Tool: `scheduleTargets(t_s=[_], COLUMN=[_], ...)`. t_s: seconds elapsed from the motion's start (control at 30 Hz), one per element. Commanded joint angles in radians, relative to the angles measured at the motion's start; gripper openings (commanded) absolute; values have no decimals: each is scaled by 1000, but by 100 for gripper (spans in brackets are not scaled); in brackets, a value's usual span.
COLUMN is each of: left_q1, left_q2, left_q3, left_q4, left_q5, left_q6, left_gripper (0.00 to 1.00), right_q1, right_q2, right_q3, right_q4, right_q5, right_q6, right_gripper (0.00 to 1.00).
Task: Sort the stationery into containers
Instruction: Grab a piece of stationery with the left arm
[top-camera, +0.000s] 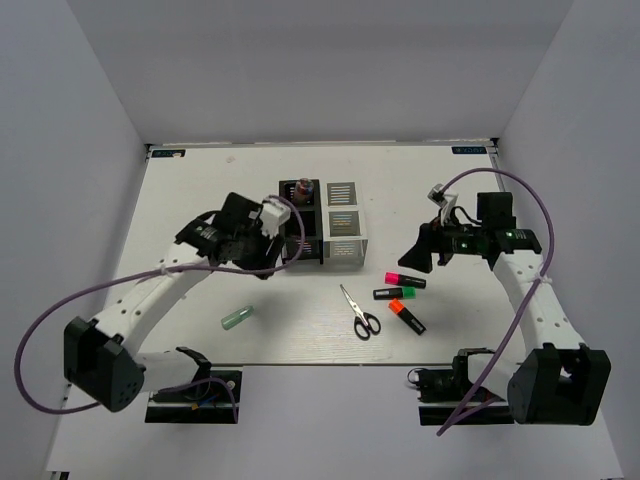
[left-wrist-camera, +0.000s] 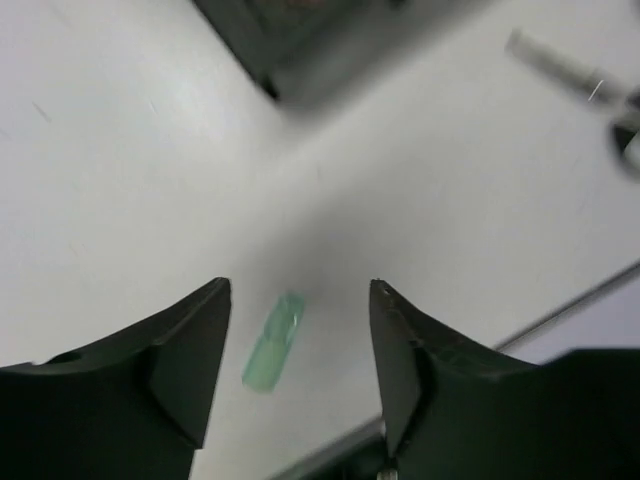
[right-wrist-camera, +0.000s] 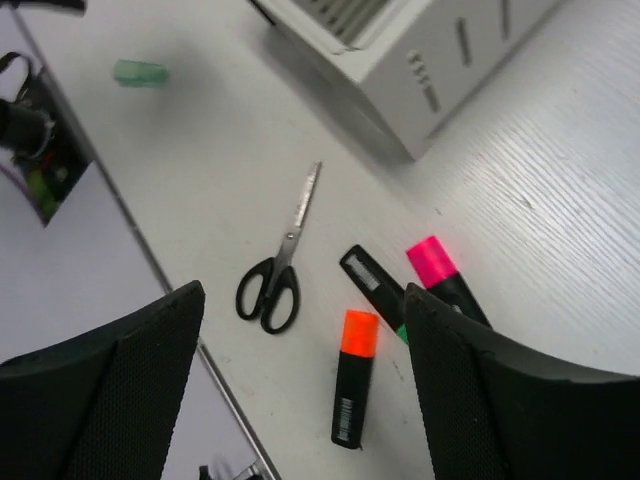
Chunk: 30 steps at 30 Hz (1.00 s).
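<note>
White wood-grain desk (top-camera: 190, 200), boxed by plain grey walls (top-camera: 320, 70). Black organiser (top-camera: 308, 215) and white organiser (top-camera: 343, 225) at desk centre. Scissors (top-camera: 360, 312) and markers (top-camera: 404, 281) toward near edge, right. Pale-green pen (top-camera: 237, 318) toward near edge, left. Left tool (left-wrist-camera: 300, 287) and right tool (right-wrist-camera: 302, 292) spread apart, gripping nothing.

We read place as robotics lab test cell. White table (top-camera: 190, 200) boxed in by plain pale panels (top-camera: 70, 130) at left, rear, right of frame. Two arms clamped at lower edge: left arm (top-camera: 150, 290), right arm (top-camera: 535, 300), purple cables (top-camera: 497, 171) looping loose. We note small labels (top-camera: 473, 149) at table's upper corners.
</note>
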Motion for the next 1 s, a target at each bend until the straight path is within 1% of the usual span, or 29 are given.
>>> scheduleTargets(t_s=[0.0,0.03,0.07,0.1,0.13,0.17,0.2,0.3,0.43,0.47,0.67,0.7,0.83,0.87,0.97], left_q1=[-10,-15,-24,-30,-33,-47,-50,-73,-81,-79,-52,-47,-44,-36,-24], left_q2=[58,55,49,46,49,51,57,81,86,90,126,132,169,175,209], left_q3=[-20,-36,-98,-120,-138,-192,-203,-267,-341,-350,-327,-321,-317,-317,-320], left_q4=[-315,-311,-259,-242,-225,-193,-187,-157,-67,-44,23,28,45,45,40], left_q5=[-10,-18,-10,-4,2,1,-2,-30,-74,-111,-145,-144,-162,-163,-163], left_q6=[71,77,80,100,107,111,120,129,127,135,166,169,183,181,187], left_gripper=[69,69,71,71,72,72,72,72,71,71,68,68,66,65,62], right_q1=[2,0,-1,0,0,-1,-1,-4,-3,-3,-3,-3,-4,-6,-6], right_q2=[-25,-57,-83,-92,-98,-100,-97,-82,-63,-62,-66,-69,-68,-65,-65], right_q3=[-8,-25,-37,-60,-59,-60,-56,-48,-45,-43,-46,-49,-51,-51,-46], right_q4=[68,118,137,155,157,154,148,132,128,125,117,117,116,114,109], right_q5=[213,232,249,264,260,256,247,240,212,203,180,180,166,166,166], right_q6=[124,132,138,154,158,157,160,151,141,140,128,126,117,115,112], right_gripper=[81,71,33,17,7,2,2,7,10,12,13,14,14,16,16])
